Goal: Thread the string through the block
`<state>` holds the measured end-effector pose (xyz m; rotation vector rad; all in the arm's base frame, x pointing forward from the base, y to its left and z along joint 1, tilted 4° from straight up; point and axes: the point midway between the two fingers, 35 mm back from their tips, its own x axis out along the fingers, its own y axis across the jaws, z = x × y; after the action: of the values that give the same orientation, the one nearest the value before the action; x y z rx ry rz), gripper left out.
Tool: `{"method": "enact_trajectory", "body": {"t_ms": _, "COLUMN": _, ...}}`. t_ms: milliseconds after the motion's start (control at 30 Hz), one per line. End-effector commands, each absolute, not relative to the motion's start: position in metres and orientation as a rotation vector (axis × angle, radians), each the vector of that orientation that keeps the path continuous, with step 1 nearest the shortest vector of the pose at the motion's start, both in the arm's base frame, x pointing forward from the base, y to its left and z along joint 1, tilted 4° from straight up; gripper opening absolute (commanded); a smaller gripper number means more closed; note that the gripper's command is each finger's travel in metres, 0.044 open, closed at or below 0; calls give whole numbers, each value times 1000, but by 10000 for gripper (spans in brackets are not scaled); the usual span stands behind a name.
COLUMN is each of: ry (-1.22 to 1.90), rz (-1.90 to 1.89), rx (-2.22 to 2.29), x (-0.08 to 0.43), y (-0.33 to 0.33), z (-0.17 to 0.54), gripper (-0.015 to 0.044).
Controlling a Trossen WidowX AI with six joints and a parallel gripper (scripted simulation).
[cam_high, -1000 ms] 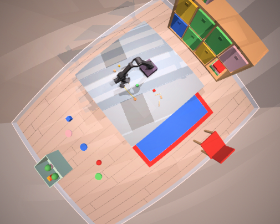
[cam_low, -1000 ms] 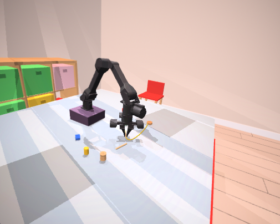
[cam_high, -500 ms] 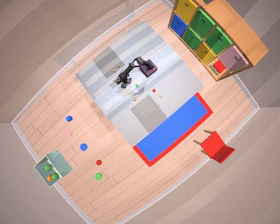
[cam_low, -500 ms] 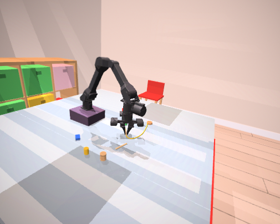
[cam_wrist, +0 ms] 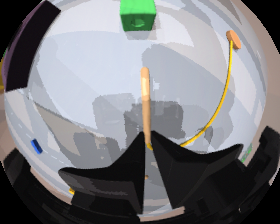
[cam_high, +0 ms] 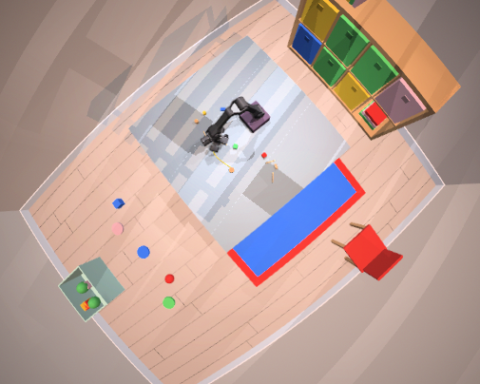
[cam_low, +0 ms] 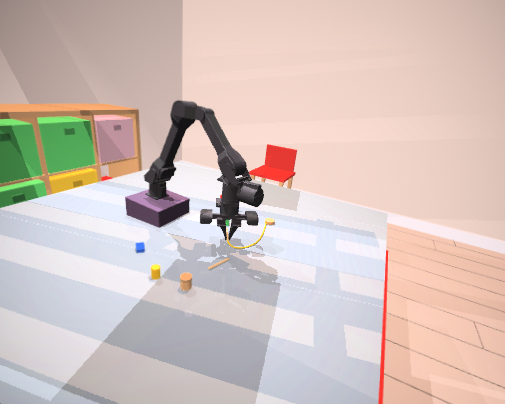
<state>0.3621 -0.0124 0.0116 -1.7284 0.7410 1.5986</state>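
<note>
Stick (cam_wrist: 146, 102), thin, straight and pale wood, round-tipped, yellow string (cam_high: 222, 162) (cam_low: 248, 246) (cam_wrist: 223, 102) attached.

The green block (cam_high: 235, 146) (cam_low: 227, 223) (cam_wrist: 137, 16), its round hole facing the stick, sits on the tabletop. The thin tan stick (cam_wrist: 145, 102) is clamped in the pincer (cam_low: 228, 239) (cam_wrist: 147, 135), pointing toward the block (well short of it). Its curving yellow string (cam_high: 222, 162) (cam_low: 245, 247) (cam_wrist: 224, 102) runs to the round orange-tan button (cam_high: 231, 170) (cam_low: 269, 221) (cam_wrist: 233, 39).

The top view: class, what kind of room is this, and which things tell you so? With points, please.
Probably a children's playroom or nursery classroom. The cubby shelf (cam_high: 442, 97) (cam_low: 63, 108) holds brightly coloured bins, a small red chair (cam_high: 365, 247) (cam_low: 280, 159) stands on the floor, and an open toy chest (cam_high: 111, 280) holds green balls.
</note>
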Motion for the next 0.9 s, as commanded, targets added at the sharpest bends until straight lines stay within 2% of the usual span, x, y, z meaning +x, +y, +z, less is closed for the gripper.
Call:
{"method": "enact_trajectory", "body": {"t_ms": 0, "ry": 746, "rz": 1588, "rx": -1734, "x": 359, "y": -10, "z": 14, "gripper": 0}}
{"method": "enact_trajectory", "body": {"t_ms": 867, "ry": 745, "rz": 1590, "rx": -1731, "x": 336, "y": 16, "z": 11, "gripper": 0}}
